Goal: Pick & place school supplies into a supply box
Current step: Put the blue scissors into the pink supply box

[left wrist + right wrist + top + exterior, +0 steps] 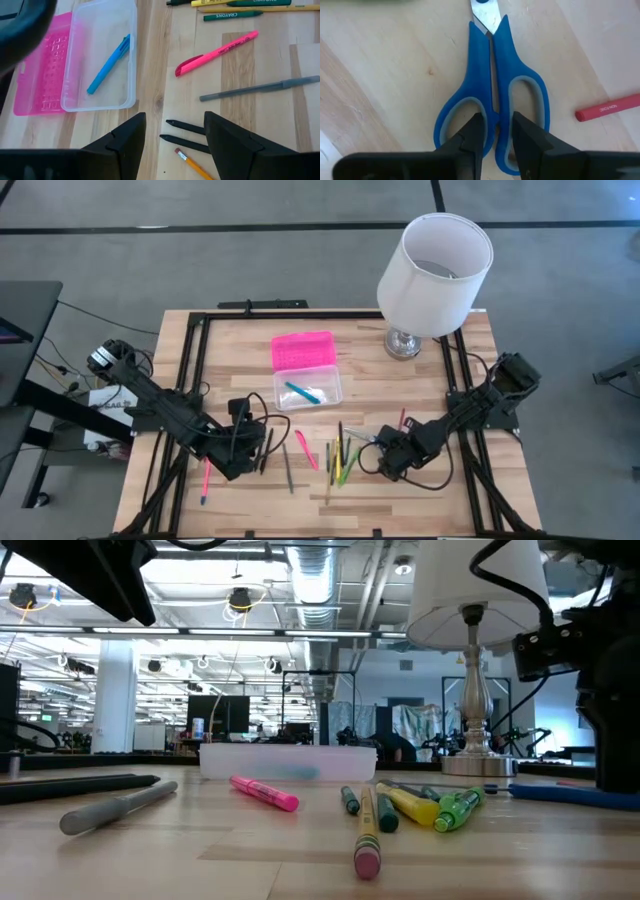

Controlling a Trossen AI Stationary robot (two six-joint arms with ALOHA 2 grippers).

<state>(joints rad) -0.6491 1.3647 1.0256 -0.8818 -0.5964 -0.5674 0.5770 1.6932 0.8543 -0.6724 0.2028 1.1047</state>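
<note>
The right end effector [494, 131] is lowered over the scissors [492, 95] on the worktop [470, 500], fingers nearly closed astride the handles' middle bars for a central grip; the left end effector [175, 135] is held open above black pens [186, 135], beside the box [308, 388].

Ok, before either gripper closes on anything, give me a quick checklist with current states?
1. Box lid off, base open: ok.
2. Room in the box, only a blue pen inside: ok.
3. Right gripper straddles the centre of the scissors, between the handle loops: ok.
4. Scissors lie flat, blades shut: ok.
5. Left gripper open over two black pens; risks catching both: not ok.
6. Lamp clear of the route to the box: ok.
</note>
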